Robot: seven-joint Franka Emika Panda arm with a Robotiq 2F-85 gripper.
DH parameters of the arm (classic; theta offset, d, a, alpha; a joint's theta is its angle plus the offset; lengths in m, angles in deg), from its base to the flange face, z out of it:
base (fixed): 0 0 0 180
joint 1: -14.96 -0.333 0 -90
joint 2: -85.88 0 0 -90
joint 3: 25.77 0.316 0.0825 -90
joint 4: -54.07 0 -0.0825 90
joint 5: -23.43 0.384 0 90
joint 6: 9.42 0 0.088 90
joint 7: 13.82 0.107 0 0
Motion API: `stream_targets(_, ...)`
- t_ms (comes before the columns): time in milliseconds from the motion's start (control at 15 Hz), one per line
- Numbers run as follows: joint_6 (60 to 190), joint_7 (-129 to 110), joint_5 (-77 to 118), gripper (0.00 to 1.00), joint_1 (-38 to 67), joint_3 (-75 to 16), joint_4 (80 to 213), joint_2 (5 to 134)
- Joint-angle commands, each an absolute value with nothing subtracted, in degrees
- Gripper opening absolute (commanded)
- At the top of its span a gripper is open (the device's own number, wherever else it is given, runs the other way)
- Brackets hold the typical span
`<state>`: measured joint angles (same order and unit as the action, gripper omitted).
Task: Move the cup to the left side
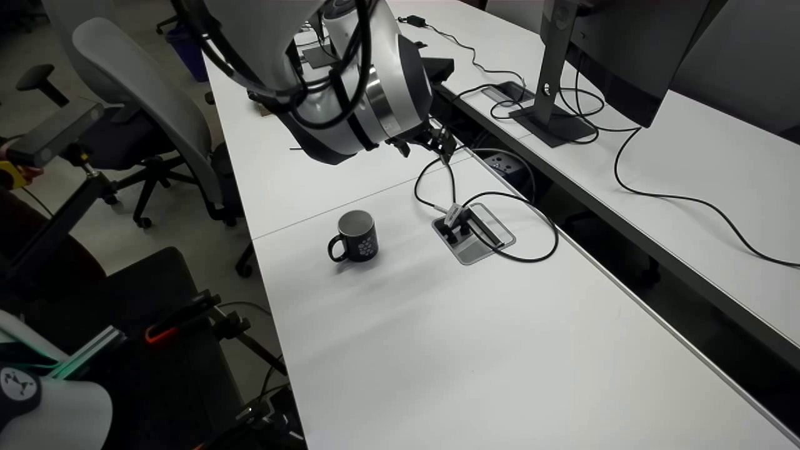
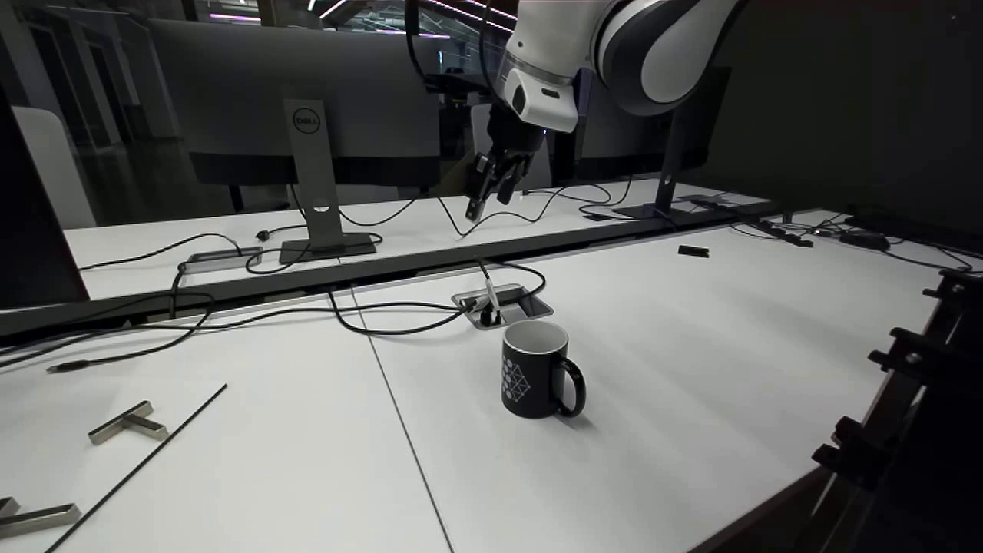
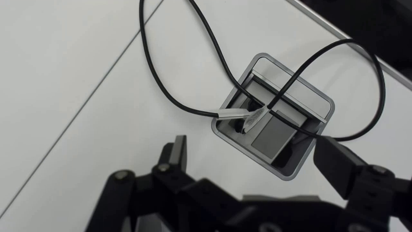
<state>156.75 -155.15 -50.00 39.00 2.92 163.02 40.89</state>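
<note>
Hanging over the desk (image 1: pixel 500 350), 2 jaws spread wide, the gripper (image 3: pixel 251 145) sits well apart from the upright cup (image 2: pixel 531 380)

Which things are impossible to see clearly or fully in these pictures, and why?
Cup: its near wall hides the inside bottom in an exterior view.
Arm: cut off by the top edge in both exterior views.
Metal piece: cut off by an exterior view's left edge.
Cable label: print too blurred in the wrist view.

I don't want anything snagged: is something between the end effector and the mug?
Nothing visible blocks a raised path from the end effector to the mug. Cables loop from the desk socket near it, so a low sweep might catch them.
</note>
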Motion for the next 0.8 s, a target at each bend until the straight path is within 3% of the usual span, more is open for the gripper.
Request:
stream_targets(0, 156.5, -154.4, -50.0, 1.0, 38.8, 2.9, 162.7, 40.9)
stream_targets(733, 156.2, -153.8, -49.8, 1.0, 38.7, 2.9, 162.5, 40.9)
